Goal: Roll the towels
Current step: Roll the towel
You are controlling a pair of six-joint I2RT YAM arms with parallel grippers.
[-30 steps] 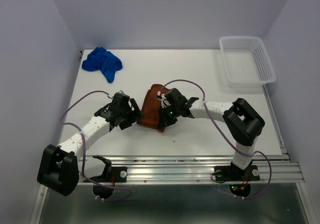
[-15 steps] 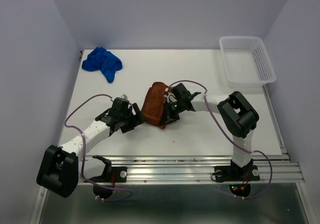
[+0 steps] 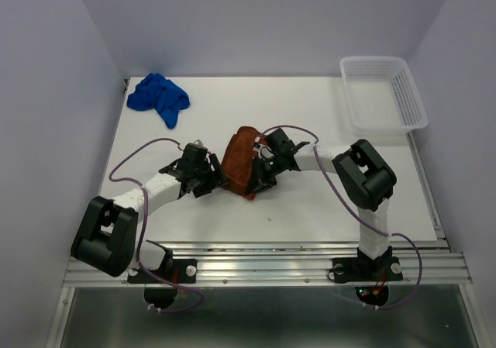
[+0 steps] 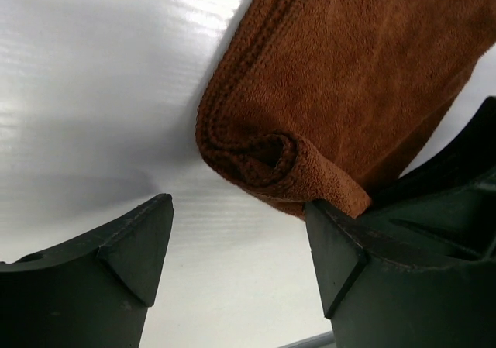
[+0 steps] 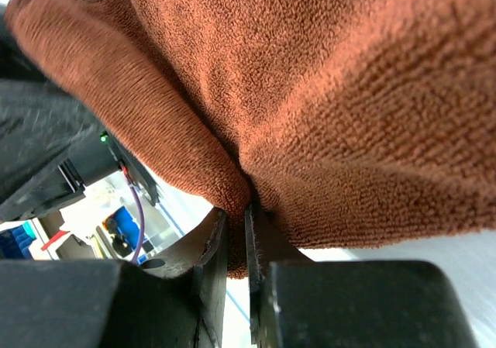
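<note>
The rust-brown towel (image 3: 239, 160) lies partly rolled in the middle of the table. In the left wrist view its rolled end (image 4: 271, 158) sits just ahead of my open left gripper (image 4: 240, 239), jaws wide apart and empty. My left gripper (image 3: 211, 179) is at the towel's left edge. My right gripper (image 3: 258, 176) is at the towel's right side, shut on a fold of the brown towel (image 5: 325, 84), pinched between the jaws (image 5: 234, 232). The royal blue towel (image 3: 159, 98) lies crumpled at the far left corner, away from both grippers.
A white mesh basket (image 3: 383, 92) stands at the far right of the table. Purple cables loop over both arms. The table's metal front rail (image 3: 271, 259) runs along the near edge.
My left gripper has moved right and forward, up against the brown towel's left edge. My right gripper has stayed on the towel, which has shifted slightly and looks more bunched.
</note>
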